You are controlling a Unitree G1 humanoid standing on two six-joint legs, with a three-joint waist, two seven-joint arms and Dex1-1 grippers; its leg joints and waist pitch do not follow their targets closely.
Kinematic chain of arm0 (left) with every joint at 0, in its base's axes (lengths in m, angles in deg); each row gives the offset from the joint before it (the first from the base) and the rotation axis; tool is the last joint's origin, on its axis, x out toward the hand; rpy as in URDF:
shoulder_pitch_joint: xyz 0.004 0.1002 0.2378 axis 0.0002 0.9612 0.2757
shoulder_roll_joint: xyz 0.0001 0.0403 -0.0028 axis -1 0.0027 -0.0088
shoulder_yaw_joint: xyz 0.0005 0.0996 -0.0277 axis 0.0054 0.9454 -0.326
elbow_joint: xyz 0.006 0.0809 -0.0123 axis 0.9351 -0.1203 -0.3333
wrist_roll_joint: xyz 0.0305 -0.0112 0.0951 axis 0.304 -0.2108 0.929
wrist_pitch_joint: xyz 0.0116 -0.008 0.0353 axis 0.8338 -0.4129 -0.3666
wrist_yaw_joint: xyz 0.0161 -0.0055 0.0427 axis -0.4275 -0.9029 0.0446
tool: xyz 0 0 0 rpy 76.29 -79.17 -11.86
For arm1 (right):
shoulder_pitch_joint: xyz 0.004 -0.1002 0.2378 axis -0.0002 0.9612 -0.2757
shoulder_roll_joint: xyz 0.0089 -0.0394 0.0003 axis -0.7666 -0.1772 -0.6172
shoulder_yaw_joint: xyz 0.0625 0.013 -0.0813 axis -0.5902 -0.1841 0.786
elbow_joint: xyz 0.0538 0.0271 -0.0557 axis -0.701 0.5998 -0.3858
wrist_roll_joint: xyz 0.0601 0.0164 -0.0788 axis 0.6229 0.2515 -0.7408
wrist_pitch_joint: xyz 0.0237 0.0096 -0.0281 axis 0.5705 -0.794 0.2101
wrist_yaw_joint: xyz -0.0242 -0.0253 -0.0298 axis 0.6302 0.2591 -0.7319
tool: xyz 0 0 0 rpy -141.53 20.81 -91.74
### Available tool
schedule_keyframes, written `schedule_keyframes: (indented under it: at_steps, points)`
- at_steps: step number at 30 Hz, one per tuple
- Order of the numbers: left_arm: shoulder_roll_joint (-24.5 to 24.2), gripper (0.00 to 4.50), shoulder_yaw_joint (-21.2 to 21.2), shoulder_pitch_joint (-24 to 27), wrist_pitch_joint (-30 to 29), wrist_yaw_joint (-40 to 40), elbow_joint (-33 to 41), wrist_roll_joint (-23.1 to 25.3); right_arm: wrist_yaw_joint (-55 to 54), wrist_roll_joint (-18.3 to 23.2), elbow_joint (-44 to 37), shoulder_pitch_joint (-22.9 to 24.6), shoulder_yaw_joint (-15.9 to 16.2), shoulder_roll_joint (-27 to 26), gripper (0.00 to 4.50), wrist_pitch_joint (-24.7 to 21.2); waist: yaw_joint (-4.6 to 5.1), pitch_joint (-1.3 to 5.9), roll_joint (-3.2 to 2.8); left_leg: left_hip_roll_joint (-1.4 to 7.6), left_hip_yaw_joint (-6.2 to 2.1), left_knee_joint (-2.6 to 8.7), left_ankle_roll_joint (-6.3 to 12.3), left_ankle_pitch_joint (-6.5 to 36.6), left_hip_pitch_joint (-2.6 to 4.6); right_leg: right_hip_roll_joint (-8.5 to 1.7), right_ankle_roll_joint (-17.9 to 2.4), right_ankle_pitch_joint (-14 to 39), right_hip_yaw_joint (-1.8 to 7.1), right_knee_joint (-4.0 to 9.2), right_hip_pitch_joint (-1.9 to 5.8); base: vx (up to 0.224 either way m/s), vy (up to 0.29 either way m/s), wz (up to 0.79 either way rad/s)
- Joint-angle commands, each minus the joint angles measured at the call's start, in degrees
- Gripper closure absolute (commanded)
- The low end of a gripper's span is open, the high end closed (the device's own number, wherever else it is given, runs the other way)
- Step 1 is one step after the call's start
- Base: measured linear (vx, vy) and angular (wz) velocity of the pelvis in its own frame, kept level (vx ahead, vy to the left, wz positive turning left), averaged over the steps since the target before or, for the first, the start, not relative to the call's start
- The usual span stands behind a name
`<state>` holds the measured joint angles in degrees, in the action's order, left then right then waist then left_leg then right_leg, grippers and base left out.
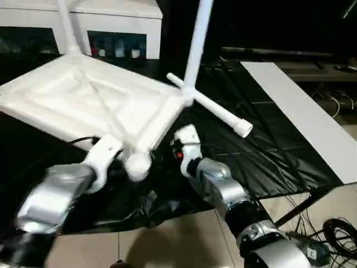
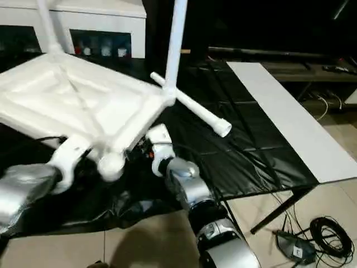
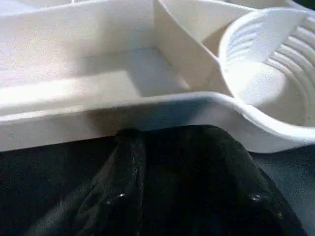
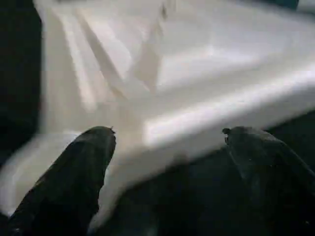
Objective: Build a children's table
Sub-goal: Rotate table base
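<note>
Left hand [image 3: 182,162]: near edge of the scene, at the tabletop's near rim beside the empty corner socket [image 3: 270,83]. Its black fingers [image 3: 123,187] sit against the underside of the rim; whether they clamp the rim or only touch it, cannot tell.
Right hand [image 4: 165,147]: fingers [image 4: 74,172] spread wide apart, pointing at the tabletop's near right edge, holding nothing. The white edge lies just beyond the fingertips.
Tabletop [image 1: 83,97]: white, upside down, ribbed underside up, tilted, over the black sheet [image 1: 268,151]. Its near corner sits between the two silver forearms.
Near socket [image 1: 138,166]: round, no leg in it.
Right leg [image 1: 196,47]: stands upright in the tabletop's right corner socket, rising out of the top of the head view.
Far leg [image 1: 66,25]: upright at the far corner.
Loose leg [image 1: 215,109]: lies on the black sheet, crossing just behind the right corner, thick end toward the right.
Desk [image 1: 312,128]: white top showing at the right of the black sheet.
Cabinet [image 1: 111,28]: white, dark glass doors, farthest back.
</note>
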<state>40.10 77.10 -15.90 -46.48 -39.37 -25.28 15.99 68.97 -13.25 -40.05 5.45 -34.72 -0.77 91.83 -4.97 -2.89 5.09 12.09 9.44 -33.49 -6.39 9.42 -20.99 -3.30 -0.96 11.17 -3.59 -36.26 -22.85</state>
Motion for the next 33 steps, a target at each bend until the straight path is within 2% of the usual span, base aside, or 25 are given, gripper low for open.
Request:
schedule_keyframes:
  at_steps: [1, 5, 8, 10, 11, 12, 13, 14, 16, 18, 19, 20, 21, 22, 23, 24, 25, 26, 27, 28, 29, 30, 31, 32, 33]
  points:
    - [0.16, 2.52, -0.01, -1.85, 2.77, 3.48, -3.51, 2.94, 1.56, 0.60, -2.58, 0.58, -0.41, -0.06, 0.40, 0.27, 0.37, 3.31, -2.36, 1.08, -0.47, 4.55, -1.76, 17.87, 0.85, -3.76, -7.38, 12.99, 2.89, 4.71, 2.04, 0.000, 0.000, 0.00]
    - [-0.21, 2.52, -1.14, -2.73, 3.92, 5.49, -5.24, 4.41, 3.21, 0.54, -6.50, 2.88, 0.20, 1.63, 0.40, 0.18, 0.31, 3.36, -2.39, 1.11, -0.44, 4.50, -1.43, 16.66, 0.82, -3.78, -8.12, 11.05, 2.89, 4.59, 2.16, 0.000, 0.000, 0.00]
    - [-1.52, 2.52, -2.33, -2.52, 4.16, 3.70, -2.87, 3.55, 4.34, 2.01, -12.63, 5.55, 0.22, 2.95, 0.40, -0.75, 0.19, 3.44, -2.45, 1.21, -0.50, 4.49, -1.43, 15.40, 0.79, -3.72, -8.63, 8.85, 2.82, 4.27, 2.26, 0.000, 0.000, 0.00]
    - [-2.44, 2.52, -2.97, -2.21, 5.06, 1.53, -0.83, 2.08, 4.36, 3.09, -16.13, 6.62, -0.27, 3.29, 0.40, -1.42, 0.11, 3.37, -2.34, 1.13, -0.49, 4.51, -1.27, 15.29, 0.83, -3.69, -8.65, 8.56, 2.79, 4.27, 2.35, 0.000, 0.000, 0.00]
    - [-2.61, 2.52, -4.46, -1.92, 5.78, -0.25, 0.85, -0.20, 4.23, 3.96, -19.32, 7.49, -0.72, 3.57, 0.40, -2.14, 0.01, 3.38, -2.27, 1.22, -0.51, 4.56, -1.35, 15.09, 0.90, -3.81, -8.82, 8.38, 2.81, 4.20, 2.32, 0.000, 0.000, 0.00]
    - [-2.11, 2.52, -7.86, -1.68, 8.20, -3.55, 3.69, -4.87, 3.74, 5.49, -24.53, 8.71, -1.77, 3.97, 0.40, -4.34, 0.02, 3.34, -2.31, 1.25, -0.42, 4.51, -1.40, 15.25, 0.98, -3.71, -9.01, 7.68, 2.85, 4.17, 2.13, 0.000, 0.000, 0.00]
    - [-2.03, 2.52, -8.17, -1.67, 8.46, -3.82, 3.91, -5.29, 3.69, 5.61, -24.94, 8.80, -1.87, 4.00, 0.40, -4.59, -0.12, 3.40, -2.25, 1.22, -0.36, 4.55, -1.38, 14.84, 0.99, -3.71, -9.15, 7.11, 2.86, 4.14, 2.21, 0.000, 0.000, 0.00]
    - [1.09, 2.52, -13.89, -2.24, 10.80, -5.17, 5.73, -11.28, 2.59, 6.45, -29.68, 9.89, -2.91, 4.56, 0.40, -8.07, -0.14, 3.28, -2.24, 1.15, -0.34, 4.56, -1.41, 15.04, 1.02, -3.63, -9.15, 7.35, 2.88, 4.19, 2.13, 0.000, 0.000, 0.00]
    - [5.49, 2.52, -19.71, -3.11, 14.04, -2.55, 5.93, -15.13, 0.56, 5.88, -33.02, 10.73, -3.73, 5.37, 0.40, -11.75, -0.36, 3.08, -2.23, 1.21, -0.36, 4.71, -2.28, 16.39, 0.98, -3.59, -9.32, 7.80, 2.81, 4.26, 2.15, 0.000, 0.000, 0.00]
    - [8.46, 2.52, -21.31, -2.34, 16.46, 1.34, 6.78, -14.87, -3.49, 1.82, -34.91, 11.61, -4.31, 7.14, 0.40, -13.73, -0.16, 3.04, -1.95, 1.05, -0.32, 4.72, -2.41, 18.03, 0.91, -3.60, -7.94, 10.68, 2.79, 4.61, 2.29, 0.000, 0.000, 0.00]
    - [10.57, 2.52, -21.42, -1.66, 17.29, 3.94, 7.64, -14.41, -5.55, -0.74, -35.41, 12.00, -4.51, 8.13, 0.40, -14.92, -0.10, 2.91, -2.01, 1.05, -0.39, 4.83, -2.57, 18.28, 0.81, -3.66, -7.26, 12.19, 2.82, 4.73, 2.25, 0.000, 0.000, 0.00]
    - [11.84, 2.52, -21.38, -1.18, 17.51, 5.34, 8.30, -14.28, -6.77, -2.22, -35.94, 12.34, -4.51, 8.79, 0.40, -15.84, 0.08, 2.82, -1.84, 0.97, -0.31, 4.75, -2.86, 18.82, 0.82, -3.63, -5.95, 14.86, 2.85, 5.10, 2.28, 0.000, 0.000, 0.00]
    - [15.78, 2.52, -20.92, -0.70, 18.71, 11.39, 8.58, -12.18, -8.43, -4.88, -36.55, 12.68, -4.73, 9.99, 0.40, -12.15, 0.03, 2.89, -1.92, 1.02, -0.21, 4.55, -2.93, 18.98, 0.96, -3.68, -5.09, 16.05, 3.02, 5.27, 2.01, 0.000, 0.000, 0.00]
    - [16.60, 2.52, -20.81, -0.64, 18.95, 12.71, 8.57, -11.65, -9.00, -5.13, -36.75, 12.75, -5.07, 10.15, 0.40, -11.61, 0.03, 2.94, -1.65, 0.95, -0.18, 4.42, -2.75, 18.96, 0.80, -3.67, -4.26, 16.89, 2.97, 5.53, 2.11, 0.000, 0.000, 0.00]
    - [17.15, 2.52, -18.83, 0.05, 20.09, 15.00, 8.75, -8.96, -10.17, -4.08, -37.12, 12.95, -6.17, 9.78, 0.40, -12.79, -0.52, 2.93, -1.55, 0.04, -1.79, 5.22, -0.24, 18.28, -1.66, -4.72, -4.19, 16.65, 1.19, 4.80, 4.14, 0.000, 0.000, 0.00]
    - [18.33, 2.52, -17.32, 0.58, 20.87, 17.40, 8.43, -6.96, -11.20, -3.89, -37.41, 13.17, -6.83, 9.67, 0.40, -13.26, 0.41, 3.19, -2.47, 0.44, -3.86, 5.99, 2.12, 19.87, -2.06, -4.18, -3.63, 15.98, -1.02, 5.03, 4.23, -0.022, -0.031, 0.37]
    - [18.88, 2.52, -15.53, 1.02, 22.34, 19.42, 7.98, -4.74, -11.72, -3.78, -37.53, 13.30, -7.14, 9.64, 0.40, -13.49, 0.84, 3.39, -2.84, 0.68, -4.92, 5.65, 2.36, 20.05, -2.06, -4.07, -4.65, 13.55, -1.77, 4.67, 4.38, -0.022, -0.031, 0.37]
    - [20.38, 2.52, -14.63, 1.18, 22.56, 21.57, 7.03, -3.10, -12.07, -3.61, -38.21, 13.60, -6.96, 9.71, 0.40, -14.18, 1.91, 3.37, -3.79, 1.98, -7.24, 6.19, 3.00, 22.19, -1.77, -3.10, -8.06, 7.97, -2.75, 4.28, 4.49, 0.036, -0.073, 0.51]
    - [21.02, 2.52, -14.39, 1.14, 22.93, 22.38, 6.53, -2.44, -12.23, -3.53, -38.67, 13.71, -6.75, 9.70, 0.40, -14.65, 3.04, 3.39, -4.47, 3.69, -10.64, 7.18, 5.83, 23.04, -1.07, -1.81, -12.10, 5.12, -3.83, 1.86, 4.22, 0.044, -0.116, 0.50]
    - [21.98, 2.52, -13.67, 1.06, 24.42, 23.97, 5.62, -0.81, -12.69, -3.25, -39.55, 13.86, -6.44, 9.55, 0.40, -15.67, 3.49, 2.86, -5.42, 4.21, -13.50, 8.28, 10.01, 22.66, -0.31, -0.63, -15.63, 7.84, -4.47, -0.52, 3.48, 0.044, -0.116, 0.50]
    - [23.11, 2.52, -13.19, 0.85, 26.23, 25.84, 4.76, 0.48, -13.47, -2.74, -40.37, 13.82, -6.37, 9.07, 0.40, -16.84, 3.80, 2.77, -5.37, 4.29, -14.78, 8.63, 11.38, 24.10, 0.18, -0.31, -17.24, 9.71, -4.25, -1.65, 2.84, 0.018, -0.157, 0.51]
    - [23.60, 2.52, -13.18, 0.69, 26.50, 26.35, 4.53, 0.51, -13.68, -2.77, -40.38, 13.69, -6.24, 8.95, 0.40, -17.08, 3.87, 2.73, -5.24, 3.62, -16.47, 9.04, 12.36, 24.63, 0.19, -0.22, -19.74, 12.01, -3.10, -2.79, 2.47, 0.022, -0.206, 0.57]
    - [23.97, 2.52, -13.05, 0.52, 27.01, 26.89, 4.28, 0.91, -13.89, -3.08, -40.24, 13.55, -5.96, 8.91, 0.40, -17.19, 3.49, 2.35, -4.63, 0.97, -16.47, 9.34, 10.61, 25.48, -1.82, -0.93, -21.89, 13.66, -1.81, -2.03, 3.55, 0.022, -0.206, 0.57]
    - [24.20, 2.52, -12.88, 0.41, 27.49, 27.32, 4.12, 1.30, -14.05, -3.35, -40.14, 13.46, -5.76, 8.87, 0.40, -17.24, 2.95, 2.29, -4.21, -0.73, -16.04, 8.84, 8.75, 26.05, -2.74, -1.20, -22.84, 15.84, -1.43, -0.92, 4.16, -0.013, -0.244, 0.60]
    - [24.12, 2.52, -12.59, 0.25, 27.97, 27.79, 3.94, 1.80, -14.21, -3.70, -39.88, 13.33, -5.69, 8.68, 0.40, -17.22, 2.18, 2.66, -1.96, -4.66, -13.48, 2.97, 4.67, 24.29, -4.81, -4.10, -24.98, 26.71, -0.66, 3.80, 4.77, -0.059, -0.281, 0.66]
